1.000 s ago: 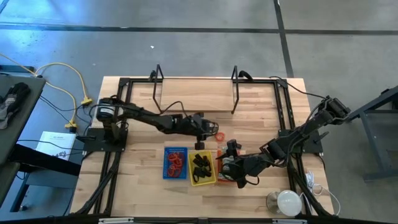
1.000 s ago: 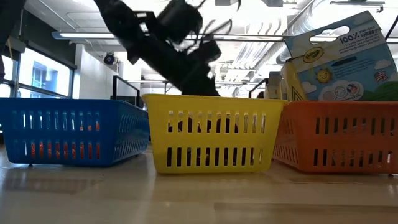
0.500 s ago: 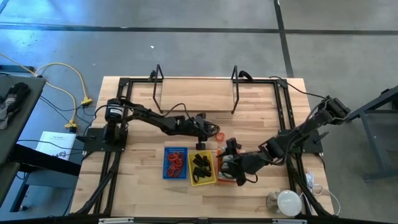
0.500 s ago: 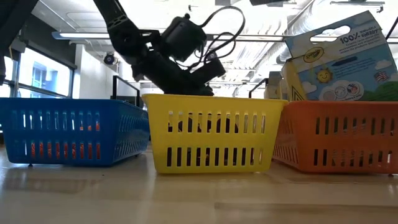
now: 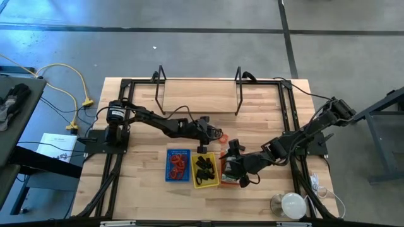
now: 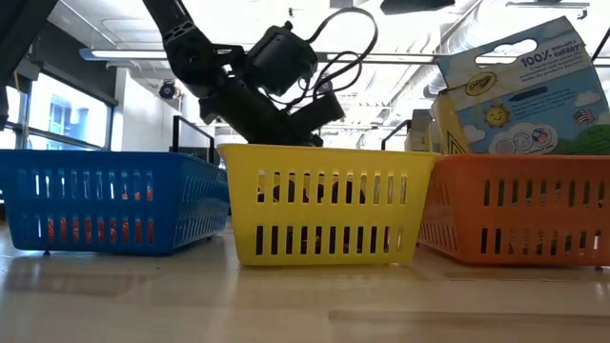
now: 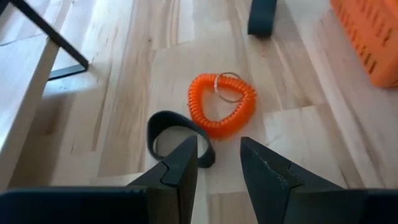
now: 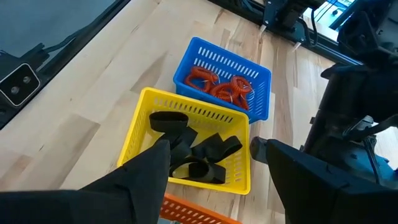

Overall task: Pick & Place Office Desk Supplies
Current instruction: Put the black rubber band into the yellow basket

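An orange-red coil loop [image 7: 222,104] with a metal ring lies flat on the wooden table [image 7: 124,74], and a black band loop [image 7: 177,134] lies beside it. My left gripper [image 7: 219,165] hovers open just short of both, slanting down, with nothing between its fingers; it also shows in the high view [image 5: 207,133]. My right gripper [image 8: 211,168] hangs open and wide above the orange tray's edge, beside the yellow tray [image 8: 186,155], which holds black bands. The blue tray [image 8: 224,81] holds red coil loops.
The blue [image 5: 178,165], yellow [image 5: 205,171] and orange [image 5: 228,178] trays stand in a row near the front edge. A crayon box [image 6: 519,86] leans in the orange tray. A round white object [image 5: 293,205] sits at the front right. A black frame [image 5: 199,80] rims the table.
My left gripper has come down toward the table, closer to the coil loop and the black band, and has rolled a little. Its fingers have kept the same gap. The coil and the band have not moved.
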